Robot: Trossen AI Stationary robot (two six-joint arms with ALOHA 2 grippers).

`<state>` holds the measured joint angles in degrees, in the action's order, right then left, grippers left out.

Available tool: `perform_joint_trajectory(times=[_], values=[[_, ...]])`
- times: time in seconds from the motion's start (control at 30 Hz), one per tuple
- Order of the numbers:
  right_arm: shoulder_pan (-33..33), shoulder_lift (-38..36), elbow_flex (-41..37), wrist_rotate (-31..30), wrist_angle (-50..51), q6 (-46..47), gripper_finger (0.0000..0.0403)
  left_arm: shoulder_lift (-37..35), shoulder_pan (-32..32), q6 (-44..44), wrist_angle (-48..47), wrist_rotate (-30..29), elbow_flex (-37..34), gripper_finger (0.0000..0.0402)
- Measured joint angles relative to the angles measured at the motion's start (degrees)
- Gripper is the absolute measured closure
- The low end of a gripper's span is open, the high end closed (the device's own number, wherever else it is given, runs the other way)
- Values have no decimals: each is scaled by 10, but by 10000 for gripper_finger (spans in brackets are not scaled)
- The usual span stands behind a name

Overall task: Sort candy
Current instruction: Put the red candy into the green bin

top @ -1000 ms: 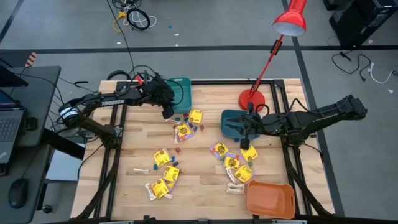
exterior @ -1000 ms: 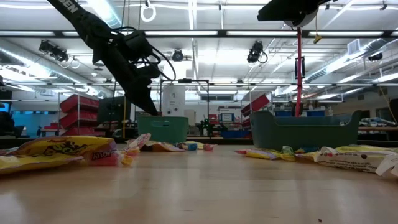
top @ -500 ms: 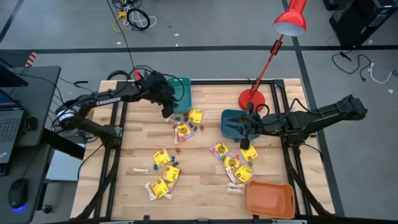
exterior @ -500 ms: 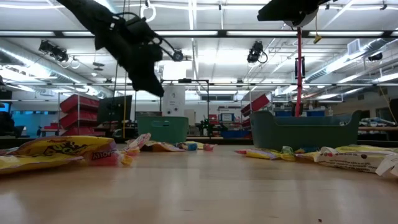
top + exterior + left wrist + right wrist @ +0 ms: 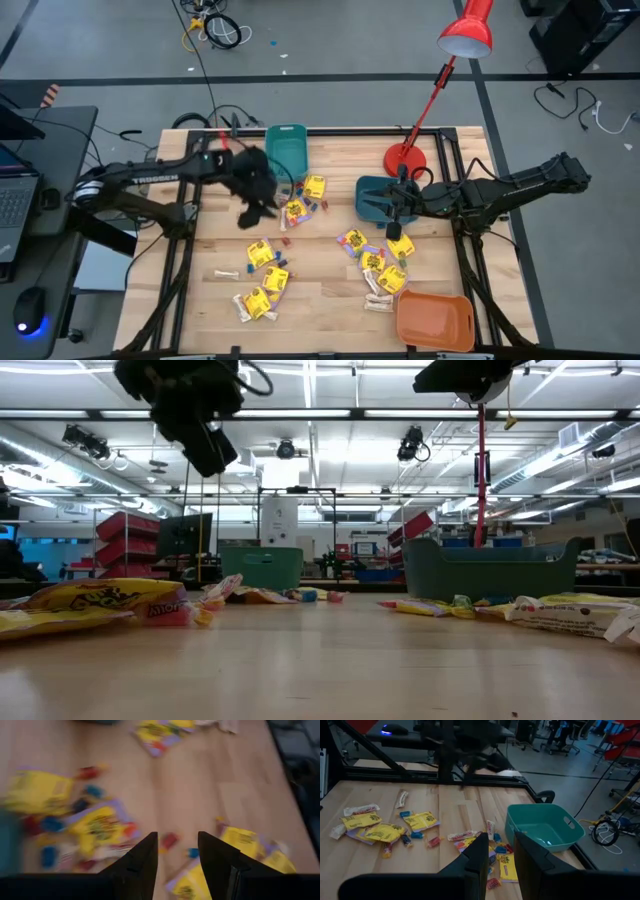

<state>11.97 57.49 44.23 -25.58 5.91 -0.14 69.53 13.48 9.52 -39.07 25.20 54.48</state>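
high view: left tool (image 5: 255,205), seemingly released and empty, hangs above candy (image 5: 294,210).

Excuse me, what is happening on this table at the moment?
A two-armed robot is sorting wrapped candy scattered on a wooden table. The left pincer hangs open and empty above the sweets beside the light teal plastic bin. The right pincer waits by the darker teal plastic bin; nothing shows between its fingers. An orange plastic bin sits at the table's corner.
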Motion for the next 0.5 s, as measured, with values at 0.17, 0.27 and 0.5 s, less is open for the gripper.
perform_joint_trajectory(times=[0.17, 0.27, 0.5], values=[[0, 0, 0, 0, -3, 0, 325, 2, -100, -6, 0, -36, 0, 259], [0, 0, 0, 2, -3, 0, 325, 3, -150, -6, 1, -96, -1, 259], [0, 0, 0, 13, -2, 0, 325, 7, -216, -8, 59, -191, -8, 259]])
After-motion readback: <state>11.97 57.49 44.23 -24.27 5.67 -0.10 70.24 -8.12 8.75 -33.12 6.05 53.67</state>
